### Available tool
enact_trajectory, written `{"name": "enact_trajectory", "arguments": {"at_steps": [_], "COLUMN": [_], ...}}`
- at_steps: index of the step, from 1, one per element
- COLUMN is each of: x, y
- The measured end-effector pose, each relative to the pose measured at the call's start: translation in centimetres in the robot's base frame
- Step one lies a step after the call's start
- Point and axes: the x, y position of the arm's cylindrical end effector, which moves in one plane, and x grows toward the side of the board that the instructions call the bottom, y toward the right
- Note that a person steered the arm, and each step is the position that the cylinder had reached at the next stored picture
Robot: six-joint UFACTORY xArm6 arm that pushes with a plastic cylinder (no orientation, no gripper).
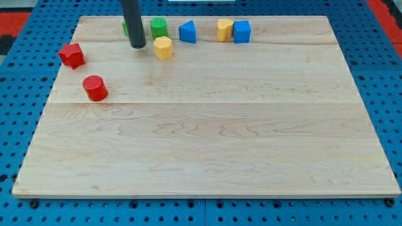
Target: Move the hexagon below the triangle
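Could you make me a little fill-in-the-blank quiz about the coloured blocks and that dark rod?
My tip is just to the view's ____ of the yellow hexagon.
The blue triangle lies between the yellow hexagon and the view's ____ edge.
The red cylinder sits nearer the view's bottom than the red ____.

Missing words: left; top; star

Looking down at a slant from beyond the view's bottom edge of the pale wooden board (207, 150), facing toward its far edge. Sitting near enough for the board to be nearly filling the frame, blue perforated table (383, 75) showing around.
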Motion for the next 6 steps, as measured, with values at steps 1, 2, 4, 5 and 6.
{"name": "enact_trajectory", "arguments": {"at_steps": [1,2,4,5,6], "x": [2.7,5.3,2.2,-0.2,0.5], "y": [2.5,10.4,1.6,1.6,7.0]}}
